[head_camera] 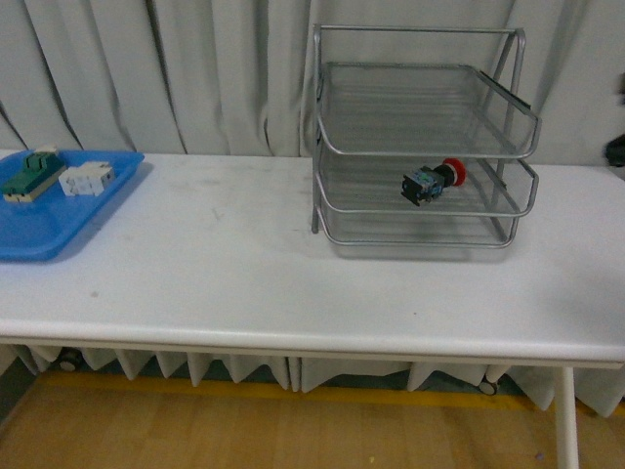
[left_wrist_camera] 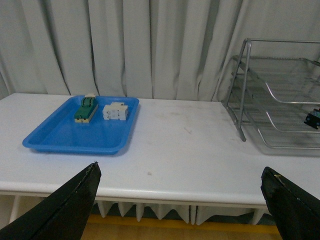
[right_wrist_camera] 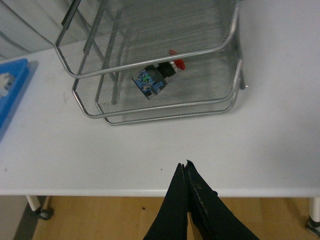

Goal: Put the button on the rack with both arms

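Red-capped button (head_camera: 433,182) lies in rack (head_camera: 420,137); left tool (left_wrist_camera: 180,192) released, right tool (right_wrist_camera: 186,167) clenched empty.

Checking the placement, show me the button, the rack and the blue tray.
button (head_camera: 434,182), front view, dark body.
rack (head_camera: 420,127), front view, top tier's front rim.
blue tray (left_wrist_camera: 70,135), left wrist view, bare floor.

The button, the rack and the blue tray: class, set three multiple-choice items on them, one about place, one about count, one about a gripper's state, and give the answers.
1. Where does the button lie?
A. blue tray
B. rack's middle tier
C. bare table

2. How many switches lie in the blue tray?
A. none
B. two
C. four

3. How do the right gripper fingers stand?
A. shut, empty
B. wide open
C. shut on the button

Answers: B, it rests on the rack mesh below the top tier; B, one green-and-cream, one white; A, tips meet, nothing between.
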You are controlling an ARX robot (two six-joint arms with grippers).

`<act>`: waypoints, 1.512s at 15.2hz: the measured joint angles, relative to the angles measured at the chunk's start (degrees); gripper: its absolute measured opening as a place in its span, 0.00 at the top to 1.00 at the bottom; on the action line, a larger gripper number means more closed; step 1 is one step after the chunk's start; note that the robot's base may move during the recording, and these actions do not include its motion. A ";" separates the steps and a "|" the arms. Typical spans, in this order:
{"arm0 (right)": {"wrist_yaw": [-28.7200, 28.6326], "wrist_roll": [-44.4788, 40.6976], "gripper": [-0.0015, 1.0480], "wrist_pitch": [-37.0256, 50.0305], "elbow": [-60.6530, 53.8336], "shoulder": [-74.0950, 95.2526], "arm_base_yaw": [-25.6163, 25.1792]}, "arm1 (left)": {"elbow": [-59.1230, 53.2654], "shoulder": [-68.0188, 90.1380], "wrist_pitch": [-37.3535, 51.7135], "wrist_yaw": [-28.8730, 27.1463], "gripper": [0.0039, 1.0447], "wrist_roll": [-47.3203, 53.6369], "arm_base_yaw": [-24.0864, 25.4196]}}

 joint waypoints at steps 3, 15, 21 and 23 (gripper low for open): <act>-2.54 1.60 0.98 -1.53 -4.28 -8.61 -3.26 | 0.00 0.00 0.00 0.02 0.06 0.02 0.00; -7.56 -13.22 0.98 7.06 -35.21 -55.39 -18.75 | 0.00 0.00 0.00 0.00 0.06 0.00 0.00; 4.87 -13.97 0.98 2.38 -41.46 -66.14 -6.38 | 0.00 0.02 -0.02 -0.02 0.06 0.00 0.00; 6.01 -13.99 0.98 1.14 -42.05 -68.26 -5.22 | 0.00 0.00 0.00 0.00 0.06 0.00 0.00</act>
